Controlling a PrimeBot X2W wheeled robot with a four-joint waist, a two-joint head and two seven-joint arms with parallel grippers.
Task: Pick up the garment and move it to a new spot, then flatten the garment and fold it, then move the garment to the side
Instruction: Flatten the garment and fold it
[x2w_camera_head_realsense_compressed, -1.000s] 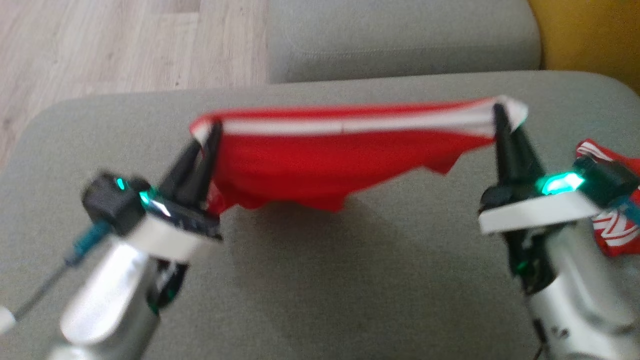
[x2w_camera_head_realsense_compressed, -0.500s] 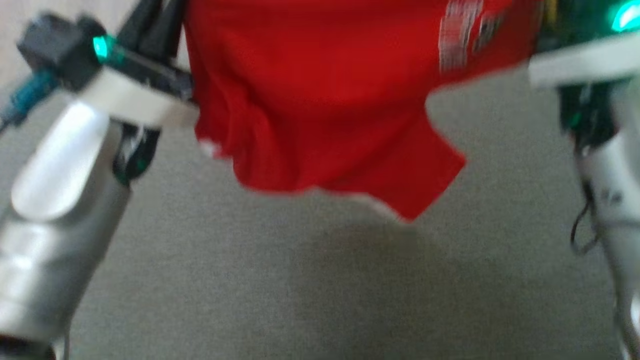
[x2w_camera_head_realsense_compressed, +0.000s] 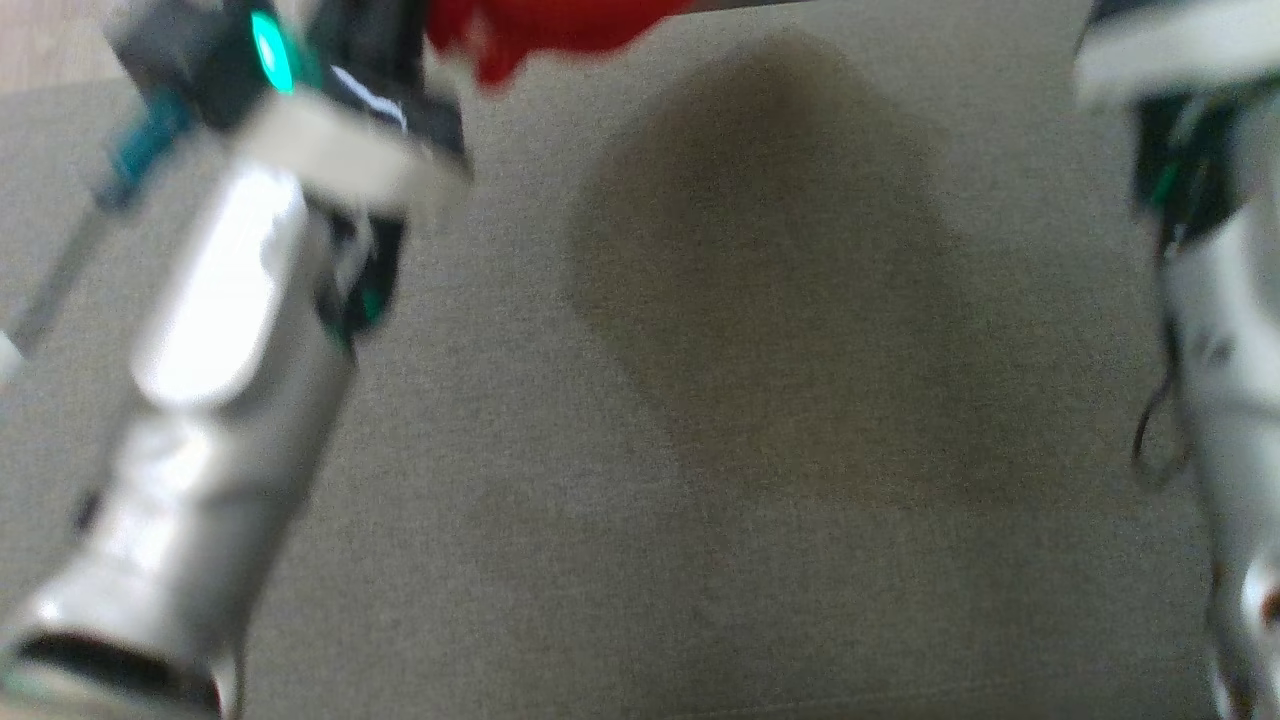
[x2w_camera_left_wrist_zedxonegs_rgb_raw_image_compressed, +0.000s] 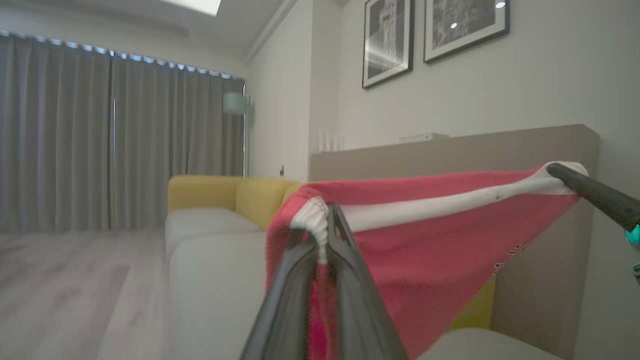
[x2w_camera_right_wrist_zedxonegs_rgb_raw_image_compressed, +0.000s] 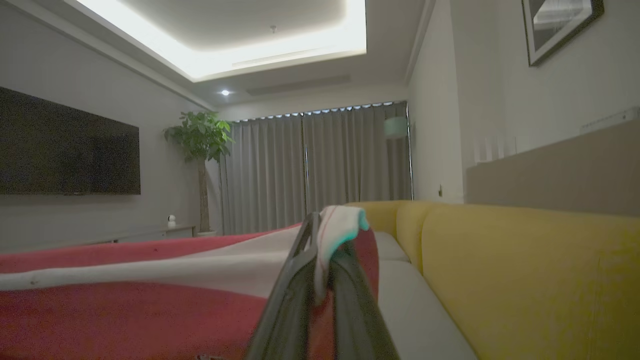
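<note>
Garment (x2w_camera_left_wrist_zedxonegs_rgb_raw_image_compressed: 440, 250) red, with a broad white band along its upper edge and a trace of pale lettering lower down; it hangs stretched in the air between the two pincers, above the grey sofa seat (x2w_camera_head_realsense_compressed: 760, 560), where a dark shadow lies; left pincer (x2w_camera_left_wrist_zedxonegs_rgb_raw_image_compressed: 327, 212) clenched on one white ribbed corner; right pincer (x2w_camera_right_wrist_zedxonegs_rgb_raw_image_compressed: 320, 222) clenched on the opposite corner, white cloth draped over its tips; head view blurred, the cloth a red scrap at its top edge.
</note>
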